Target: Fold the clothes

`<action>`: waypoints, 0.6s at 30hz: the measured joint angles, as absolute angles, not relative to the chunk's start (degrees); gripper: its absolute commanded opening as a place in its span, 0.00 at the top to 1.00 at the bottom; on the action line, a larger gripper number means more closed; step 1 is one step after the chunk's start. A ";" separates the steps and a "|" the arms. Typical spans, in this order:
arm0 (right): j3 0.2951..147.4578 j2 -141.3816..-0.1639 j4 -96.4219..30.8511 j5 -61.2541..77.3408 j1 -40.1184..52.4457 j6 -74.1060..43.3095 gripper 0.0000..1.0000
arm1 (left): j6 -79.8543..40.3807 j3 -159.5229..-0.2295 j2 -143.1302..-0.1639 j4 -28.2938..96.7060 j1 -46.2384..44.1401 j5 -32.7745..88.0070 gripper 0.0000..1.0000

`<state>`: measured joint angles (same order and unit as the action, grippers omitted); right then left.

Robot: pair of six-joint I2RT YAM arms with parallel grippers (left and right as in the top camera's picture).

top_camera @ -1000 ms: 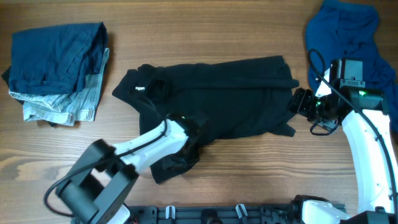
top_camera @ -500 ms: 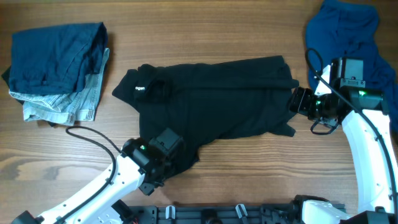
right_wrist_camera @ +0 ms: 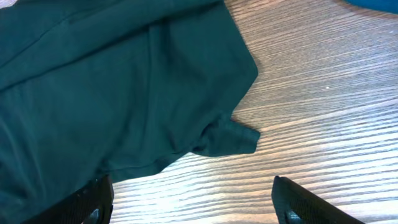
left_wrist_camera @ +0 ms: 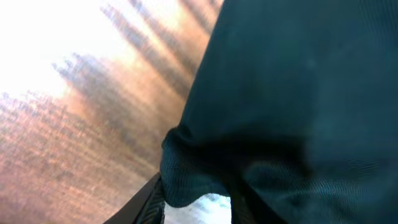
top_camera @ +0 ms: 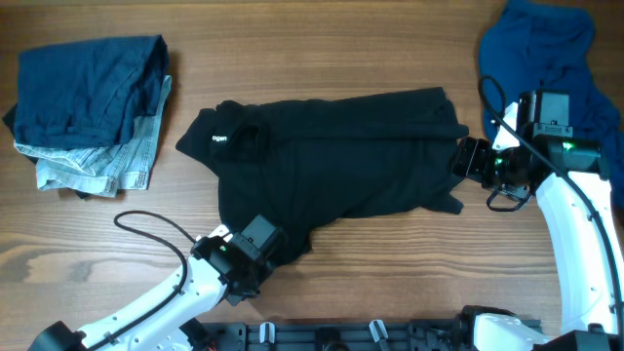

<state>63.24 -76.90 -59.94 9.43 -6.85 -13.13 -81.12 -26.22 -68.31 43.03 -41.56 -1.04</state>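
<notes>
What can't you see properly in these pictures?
- Left gripper: the black garment fills about half the left wrist view, so its grip is unclear.
- Lettering: too small to read overhead.
- Blue garment: cut off by the overhead's top edge.
- Striped cloth: overhead, mostly covered by the blue pile.

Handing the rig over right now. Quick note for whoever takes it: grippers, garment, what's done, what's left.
Left gripper: at the near-left hem of the black garment, with fabric bunched between its fingers. I can't tell whether it is clamped.
Right gripper: open at the garment's right edge, holding nothing.
Garment: spread out in the centre, rumpled, logo at its left end.
Blue clothes: folded pile far left, loose heap far right.
Done: no finished fold visible.
Left: the whole fold.
</notes>
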 measured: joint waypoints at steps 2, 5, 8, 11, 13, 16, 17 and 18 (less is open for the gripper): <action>63.24 -76.90 -59.94 9.72 -6.85 -13.13 0.18 | -81.10 -26.24 -68.79 42.26 -41.56 -1.69 0.90; 63.24 -76.90 -59.92 10.70 -6.85 -13.10 0.18 | -81.08 -26.83 -70.04 40.34 -41.60 -1.83 0.96; 63.24 -76.90 -59.70 10.94 -6.85 -13.10 0.19 | -80.93 -27.20 -70.54 40.01 -41.60 -2.13 0.96; 63.24 -76.90 -59.51 11.00 -6.85 -12.84 0.24 | -79.50 -27.97 -69.84 43.03 -41.60 -3.49 0.96; 63.24 -76.90 -59.59 10.98 -6.85 -12.73 0.24 | -78.41 -30.17 -68.53 45.25 -41.60 -4.27 0.96; 63.24 -78.63 -60.18 10.98 -6.85 -12.73 0.25 | -77.30 -34.37 -65.47 45.89 -41.15 -6.66 0.96; 63.07 -79.79 -60.03 10.92 -6.85 -13.02 0.25 | -77.01 -34.41 -65.34 45.89 -40.66 -7.07 0.96; 62.39 -81.14 -59.72 10.50 -6.85 -13.63 0.26 | -76.79 -34.41 -65.34 45.95 -39.72 -7.44 0.96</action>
<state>62.39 -81.14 -59.72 10.50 -6.85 -13.63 -76.79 -34.41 -65.34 45.95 -39.72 -7.44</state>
